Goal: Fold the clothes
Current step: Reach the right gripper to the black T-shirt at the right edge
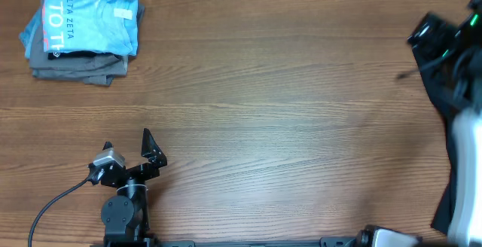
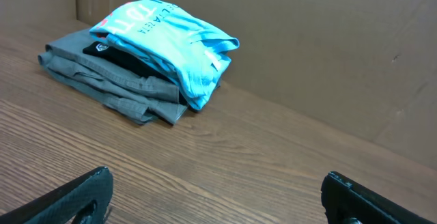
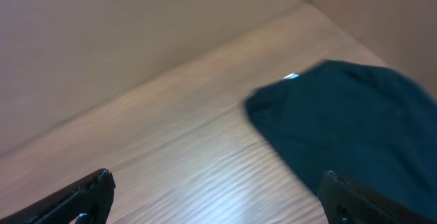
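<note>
The black T-shirt [image 3: 348,128] lies bunched on the wooden table near the right wall, with a small white tag [image 3: 290,77] at its far edge. In the overhead view it is a dark mass [image 1: 443,96] at the far right edge, partly hidden by my blurred right arm. My right gripper [image 3: 218,198] is open and empty above bare wood. Its right finger is over the shirt's edge. My left gripper [image 1: 128,143] is open and empty at the front left, far from the shirt. It is also open in the left wrist view [image 2: 215,198].
A folded stack sits at the back left corner: a light blue T-shirt with white lettering [image 1: 90,17] on grey garments [image 1: 75,66]. The stack also shows in the left wrist view, blue shirt [image 2: 164,39] on the grey garments [image 2: 102,74]. Cardboard walls [image 2: 307,46] ring the table.
</note>
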### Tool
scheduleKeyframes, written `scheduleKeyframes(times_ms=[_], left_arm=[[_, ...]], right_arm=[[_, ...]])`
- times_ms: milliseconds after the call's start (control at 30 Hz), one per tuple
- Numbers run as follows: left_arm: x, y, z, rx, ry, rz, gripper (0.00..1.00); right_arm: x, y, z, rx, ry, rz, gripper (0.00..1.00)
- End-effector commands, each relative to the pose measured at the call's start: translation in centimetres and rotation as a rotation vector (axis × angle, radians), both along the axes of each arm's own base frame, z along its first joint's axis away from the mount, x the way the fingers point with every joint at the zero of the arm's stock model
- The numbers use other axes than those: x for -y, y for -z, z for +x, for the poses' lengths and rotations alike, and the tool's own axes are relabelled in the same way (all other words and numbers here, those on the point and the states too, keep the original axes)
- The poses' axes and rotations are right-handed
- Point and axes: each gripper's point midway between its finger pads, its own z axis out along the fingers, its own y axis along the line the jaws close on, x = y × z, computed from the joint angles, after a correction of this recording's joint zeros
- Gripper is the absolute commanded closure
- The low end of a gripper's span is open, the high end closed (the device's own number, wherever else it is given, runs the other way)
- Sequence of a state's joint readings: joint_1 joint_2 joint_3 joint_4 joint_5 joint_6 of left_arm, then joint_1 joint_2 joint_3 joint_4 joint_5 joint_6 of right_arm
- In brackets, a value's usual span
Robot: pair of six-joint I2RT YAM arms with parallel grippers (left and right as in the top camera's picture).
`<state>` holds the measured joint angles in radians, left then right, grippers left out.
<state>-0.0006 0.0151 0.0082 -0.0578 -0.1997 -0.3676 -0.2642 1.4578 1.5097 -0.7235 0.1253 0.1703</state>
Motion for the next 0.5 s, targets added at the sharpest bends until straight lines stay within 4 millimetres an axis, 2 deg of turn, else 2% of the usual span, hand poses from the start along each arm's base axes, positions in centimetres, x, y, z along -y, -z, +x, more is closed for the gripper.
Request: scheduleKeyframes(times_ms=[0,67,167,333,467], left_arm=[[-0.1,-0.1,-0.1,0.008,-0.01,0.006,0.0],[-0.1,-0.1,-0.1,0.008,-0.01,0.006,0.0],[-0.1,-0.1,-0.1,0.008,-0.01,0.006,0.0],[-0.1,-0.1,-0.1,0.008,-0.01,0.006,0.0],[-0.1,-0.1,-0.1,0.008,-0.01,0.006,0.0]], right_arm=[[5.6,0.1,1.4,-0.082,0.095,-0.075,0.0],[8.0,1.5,1.5,-0.103,0.138,-0.069,0.0],[12.0,4.8,1.6,-0.144,0.203,-0.035,0.0],[16.9,11.1,0.8,-0.242,0.241,0.037,0.0],[20.4,14.9,0.3,-0.27,0.298,0.066,0.0]])
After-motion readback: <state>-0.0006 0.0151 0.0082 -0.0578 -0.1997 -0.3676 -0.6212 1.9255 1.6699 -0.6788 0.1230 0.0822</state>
